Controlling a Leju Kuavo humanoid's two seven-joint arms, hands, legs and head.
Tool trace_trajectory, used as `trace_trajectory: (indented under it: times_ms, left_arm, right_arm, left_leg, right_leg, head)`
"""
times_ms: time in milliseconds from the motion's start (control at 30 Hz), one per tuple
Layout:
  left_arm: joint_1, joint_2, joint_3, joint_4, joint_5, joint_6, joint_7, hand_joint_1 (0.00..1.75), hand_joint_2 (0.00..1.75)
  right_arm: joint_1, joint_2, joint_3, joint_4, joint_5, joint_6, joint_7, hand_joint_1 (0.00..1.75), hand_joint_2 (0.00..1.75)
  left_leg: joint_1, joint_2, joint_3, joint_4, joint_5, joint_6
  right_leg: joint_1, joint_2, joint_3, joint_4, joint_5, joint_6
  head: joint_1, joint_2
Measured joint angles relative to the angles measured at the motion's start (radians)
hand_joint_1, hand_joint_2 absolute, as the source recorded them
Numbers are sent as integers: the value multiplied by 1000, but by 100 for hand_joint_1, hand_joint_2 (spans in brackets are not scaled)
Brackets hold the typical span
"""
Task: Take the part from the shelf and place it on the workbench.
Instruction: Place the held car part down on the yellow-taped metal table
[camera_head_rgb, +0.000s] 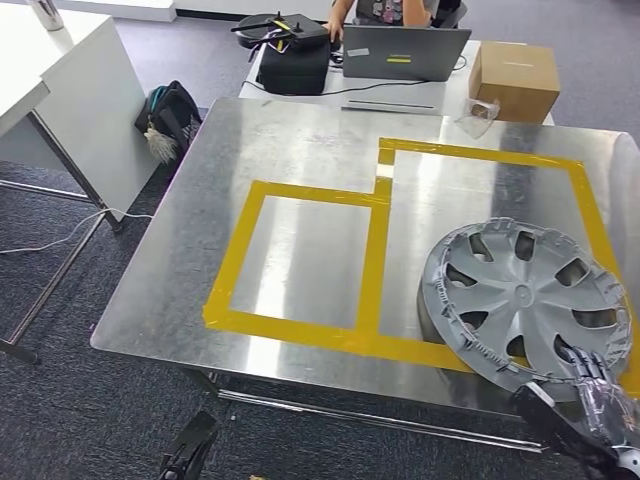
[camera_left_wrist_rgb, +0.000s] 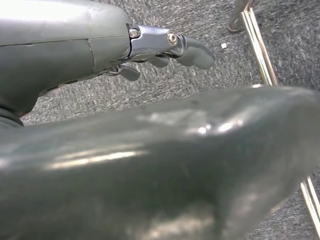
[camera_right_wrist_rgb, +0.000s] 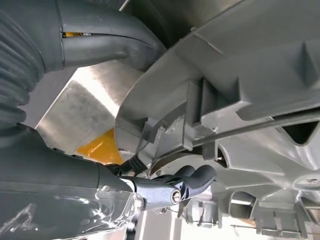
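Observation:
A grey plastic hubcap (camera_head_rgb: 521, 295) lies tilted over the right part of the steel workbench (camera_head_rgb: 302, 150), inside the larger yellow tape outline (camera_head_rgb: 483, 152). My right hand (camera_head_rgb: 592, 395) grips its near rim at the table's front right corner. In the right wrist view my right hand (camera_right_wrist_rgb: 113, 190) has its thumb on one side of the hubcap's ribbed underside (camera_right_wrist_rgb: 241, 75) and its dark fingers (camera_right_wrist_rgb: 196, 177) hooked on the rim. My left hand (camera_left_wrist_rgb: 113, 45) hangs over the grey carpet, fingers apart, holding nothing.
A smaller yellow tape square (camera_head_rgb: 302, 262) marks the workbench's middle. Behind it stand a laptop (camera_head_rgb: 404, 50), a black bag (camera_head_rgb: 294, 50) and a cardboard box (camera_head_rgb: 515, 78), with a person (camera_head_rgb: 381, 10) at the laptop. A white table (camera_head_rgb: 60, 90) and a backpack (camera_head_rgb: 170, 115) are at the left.

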Motion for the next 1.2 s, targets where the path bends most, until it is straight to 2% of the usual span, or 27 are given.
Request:
trace_trajectory:
  times_ms: [167, 267, 333, 433, 567, 667, 767, 1033, 1200]
  left_arm:
    - [0, 4, 1, 0, 2, -8, -9, 0, 0]
    - [0, 6, 2, 0, 3, -10, -11, 0, 0]
    - [1, 6, 2, 0, 5, -10, -15, 0, 0]
    - [3, 6, 6, 0, 7, -3, -18, 0, 0]
    - [5, 5, 10, 0, 5, 3, -18, 0, 0]
    - [6, 3, 12, 0, 0, 3, -16, 0, 0]
    - [6, 1, 14, 0, -1, 3, -14, 0, 0]
    - [6, -2, 16, 0, -1, 4, -10, 0, 0]
    - [5, -2, 17, 0, -7, 3, -10, 0, 0]
  right_arm:
    - [2, -8, -6, 0, -123, 15, -49, 0, 175]
    - [4, -10, -7, 0, -121, -1, -57, 0, 175]
    - [7, -10, -7, 0, -84, -48, -59, 0, 175]
    - [7, -4, -9, -1, 46, -183, -38, 0, 175]
    - [2, 25, -33, -13, 332, -415, -12, 0, 175]
    - [1, 54, -58, -23, 507, -516, -6, 0, 175]
    - [1, 73, -76, -28, 557, -535, -2, 0, 175]
    - [2, 97, -96, -35, 565, -538, 0, 0, 175]
    - [-2, 113, -108, -36, 529, -550, -59, 0, 175]
  left_leg:
    - [0, 0, 0, 0, 0, 0]
    - [0, 0, 0, 0, 0, 0]
    - [0, 0, 0, 0, 0, 0]
    - [0, 0, 0, 0, 0, 0]
    - [0, 0, 0, 0, 0, 0]
    - [0, 0, 0, 0, 0, 0]
    - [0, 0, 0, 0, 0, 0]
    - [0, 0, 0, 0, 0, 0]
    - [0, 0, 0, 0, 0, 0]
  right_leg:
    - [0, 0, 0, 0, 0, 0]
    - [0, 0, 0, 0, 0, 0]
    - [0, 0, 0, 0, 0, 0]
    - [0, 0, -1, 0, 0, 0]
    - [0, 0, -1, 0, 0, 0]
    - [0, 0, -1, 0, 0, 0]
    - [0, 0, -1, 0, 0, 0]
    - [0, 0, -1, 0, 0, 0]
    - [0, 0, -1, 0, 0, 0]
  head:
    - [0, 0]
    - [0, 0]
    - [0, 0]
    - [0, 0]
    - [0, 0]
    - [0, 0]
    - [0, 0]
    - [0, 0]
    - [0, 0]
